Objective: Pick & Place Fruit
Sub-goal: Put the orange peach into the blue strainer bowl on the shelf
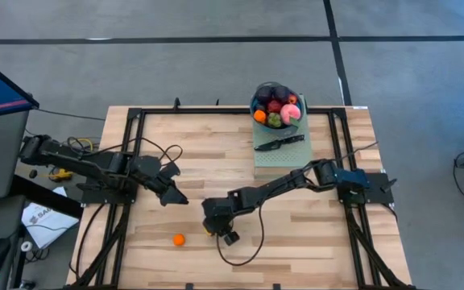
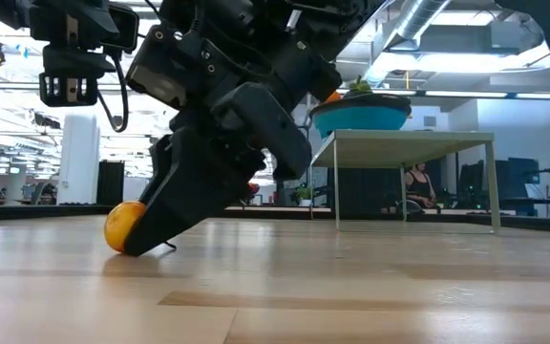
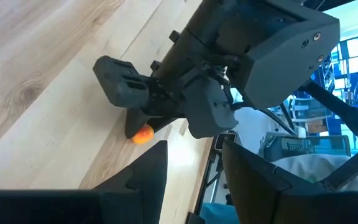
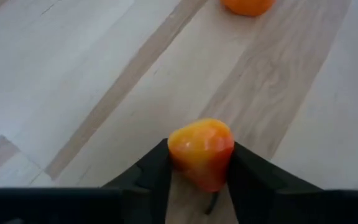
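A small orange-red fruit [image 4: 201, 149] sits between the fingers of my right gripper [image 4: 199, 163], which is shut on it low over the near middle of the table [image 1: 213, 228]. A second small orange fruit [image 1: 179, 239] lies loose on the wood just left of it, also seen ahead of the fingers [image 4: 247, 5]. A blue bowl [image 1: 256, 103] at the far edge holds several red, pink, purple and green fruits. My left gripper [image 1: 173, 194] hangs open over the table's left middle, touching nothing. In the low view an orange fruit [image 2: 120, 227] shows at a dark fingertip. My right gripper pinches the orange-red fruit by its two sides [image 4: 178, 155], one finger on each. The fingers slant down from the table's right side. In the left wrist view the fruit [image 3: 142, 135] sits on the wood under the fingertips.
The bowl stands on a grey-green raised stand with a black knife [image 1: 280, 143] lying on it. Cables [image 1: 163, 153] trail over the table's left part. A dark frame [image 1: 135, 121] runs along the table's edges. Bare wood lies along the near right.
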Controlling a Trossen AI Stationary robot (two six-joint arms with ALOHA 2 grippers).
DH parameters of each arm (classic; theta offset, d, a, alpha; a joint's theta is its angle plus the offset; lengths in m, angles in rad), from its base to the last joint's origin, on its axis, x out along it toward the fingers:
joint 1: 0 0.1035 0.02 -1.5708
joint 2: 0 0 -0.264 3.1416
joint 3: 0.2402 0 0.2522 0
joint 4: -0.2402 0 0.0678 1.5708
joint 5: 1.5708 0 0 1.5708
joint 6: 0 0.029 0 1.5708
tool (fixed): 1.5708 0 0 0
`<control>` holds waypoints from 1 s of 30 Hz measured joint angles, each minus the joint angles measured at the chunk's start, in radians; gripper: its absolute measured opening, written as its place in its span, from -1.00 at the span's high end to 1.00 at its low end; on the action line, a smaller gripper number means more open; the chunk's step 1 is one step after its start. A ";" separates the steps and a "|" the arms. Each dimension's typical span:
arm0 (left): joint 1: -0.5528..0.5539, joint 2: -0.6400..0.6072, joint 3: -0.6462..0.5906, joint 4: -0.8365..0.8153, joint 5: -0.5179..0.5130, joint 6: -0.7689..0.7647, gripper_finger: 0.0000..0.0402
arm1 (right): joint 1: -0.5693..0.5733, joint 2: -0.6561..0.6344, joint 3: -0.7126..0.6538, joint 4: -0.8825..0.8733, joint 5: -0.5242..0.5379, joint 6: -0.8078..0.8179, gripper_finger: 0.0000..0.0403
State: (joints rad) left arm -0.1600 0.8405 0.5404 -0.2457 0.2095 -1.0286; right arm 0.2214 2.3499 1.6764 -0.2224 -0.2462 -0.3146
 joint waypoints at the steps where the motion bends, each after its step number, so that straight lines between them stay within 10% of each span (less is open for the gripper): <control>1: 0.000 0.000 0.000 0.000 -0.001 0.000 0.26 | 0.000 -0.001 -0.001 -0.002 0.000 0.019 0.41; 19: 0.000 0.000 0.000 0.018 -0.008 0.010 0.26 | -0.030 -0.444 -0.001 -0.419 0.001 0.571 0.40; 30: 0.004 -0.001 0.000 0.049 -0.007 0.158 0.26 | -0.176 -0.815 -0.002 -1.008 0.325 0.786 0.36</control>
State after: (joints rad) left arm -0.1558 0.8398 0.5405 -0.1966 0.2024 -0.8706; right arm 0.0450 1.5348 1.6749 -1.2302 0.0789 0.4710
